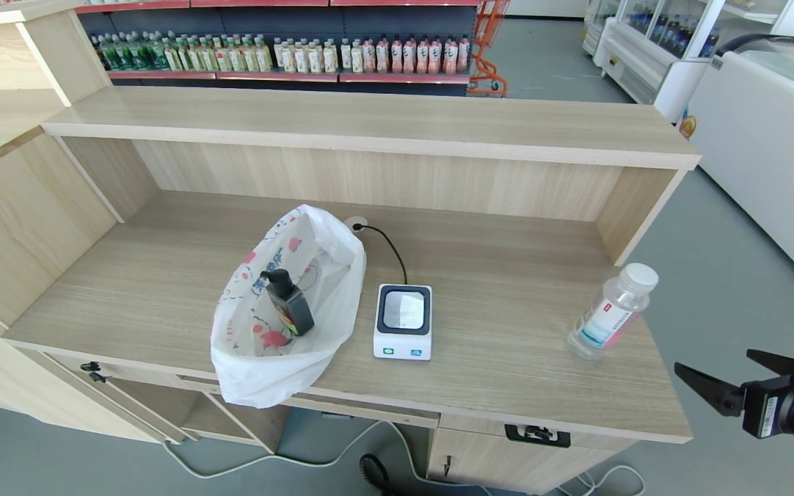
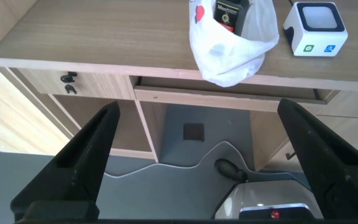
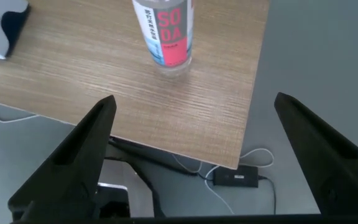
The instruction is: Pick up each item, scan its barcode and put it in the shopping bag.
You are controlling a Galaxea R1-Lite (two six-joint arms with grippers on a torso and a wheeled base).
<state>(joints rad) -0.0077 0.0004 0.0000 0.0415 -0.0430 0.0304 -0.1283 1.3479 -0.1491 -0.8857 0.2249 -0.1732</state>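
Water bottle (image 1: 614,311) upright near the counter's (image 1: 507,289) right edge, long axis vertical, at 10 o'clock from the right gripper (image 1: 713,359). Gripper spread wide, holding nothing; nearer of the two arms.

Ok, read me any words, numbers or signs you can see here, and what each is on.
"SO" over "DA": large letters, red label of the bottle.
Vertical small print beside them: too small to read.
Two icon buttons on the scanner: no words.
Label of the pump bottle: blurred.
Print on the shopping bag: unreadable.
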